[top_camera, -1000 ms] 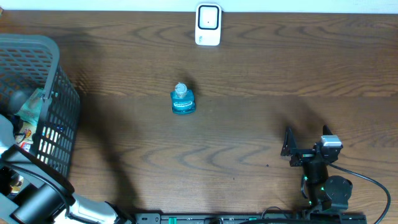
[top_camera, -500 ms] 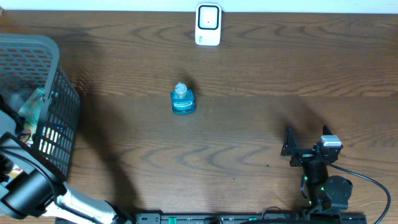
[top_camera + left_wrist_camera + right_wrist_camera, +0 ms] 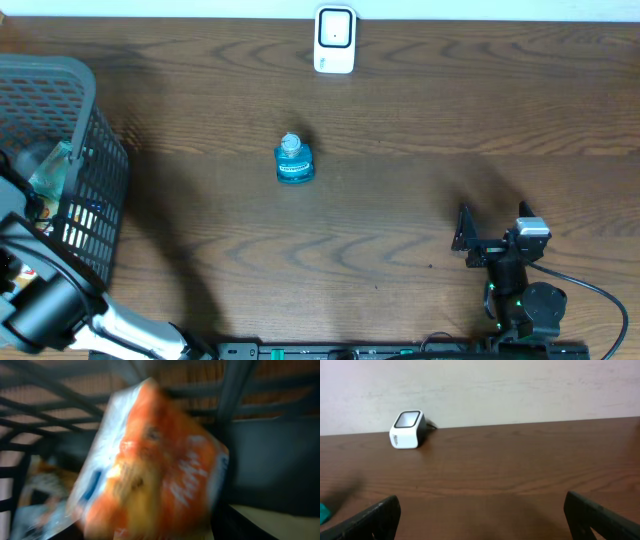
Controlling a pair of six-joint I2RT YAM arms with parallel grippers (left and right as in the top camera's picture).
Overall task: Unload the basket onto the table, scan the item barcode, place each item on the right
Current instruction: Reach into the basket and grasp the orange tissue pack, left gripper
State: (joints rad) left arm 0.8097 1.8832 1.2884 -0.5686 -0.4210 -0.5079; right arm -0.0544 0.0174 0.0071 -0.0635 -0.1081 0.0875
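The left fingers are down inside the grey mesh basket [image 3: 95, 150] and partly closed. Close before them a blurred, tilted orange-and-white packet [image 3: 150, 465] fills the view, basket bars behind it. The right fingers [image 3: 602, 519] stand wide apart above the worktop [image 3: 400, 200], holding nothing. Well ahead and left of them stands the white barcode scanner [image 3: 407, 429]. A blue bottle [image 3: 293, 162] sits nearer, further left.

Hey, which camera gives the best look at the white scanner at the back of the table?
The overhead view: the white scanner shows whole and sharp, its face toward the camera. The right wrist view sees it larger, but from the side. The left wrist view misses it.
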